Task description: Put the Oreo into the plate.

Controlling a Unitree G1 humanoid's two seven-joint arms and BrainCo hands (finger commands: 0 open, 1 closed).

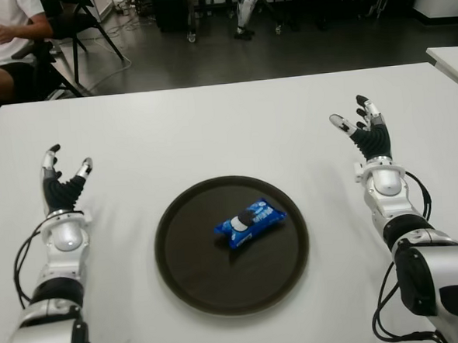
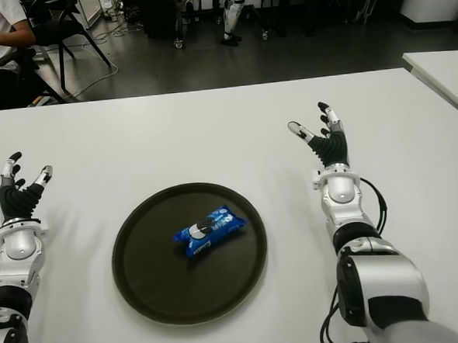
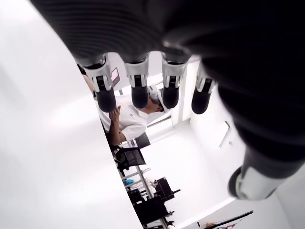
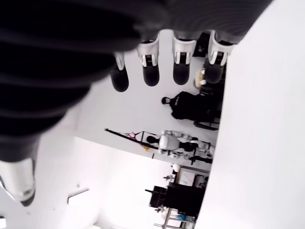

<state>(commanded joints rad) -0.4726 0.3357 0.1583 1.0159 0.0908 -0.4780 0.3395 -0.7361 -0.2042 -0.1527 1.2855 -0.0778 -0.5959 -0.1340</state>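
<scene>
A blue Oreo pack (image 1: 248, 222) lies inside the dark round plate (image 1: 189, 275) at the middle of the white table, a little right of the plate's centre. My left hand (image 1: 62, 172) shows left of the plate with its fingers spread and nothing in them. My right hand (image 1: 360, 126) shows to the right of the plate and farther back, fingers spread and empty too. Both wrist views show straight fingers (image 3: 138, 90) (image 4: 150, 67) with nothing held.
The white table (image 1: 211, 134) stretches to a far edge. A second white table corner (image 1: 451, 57) is at the back right. A seated person (image 1: 3, 37) and black chairs are beyond the far left edge.
</scene>
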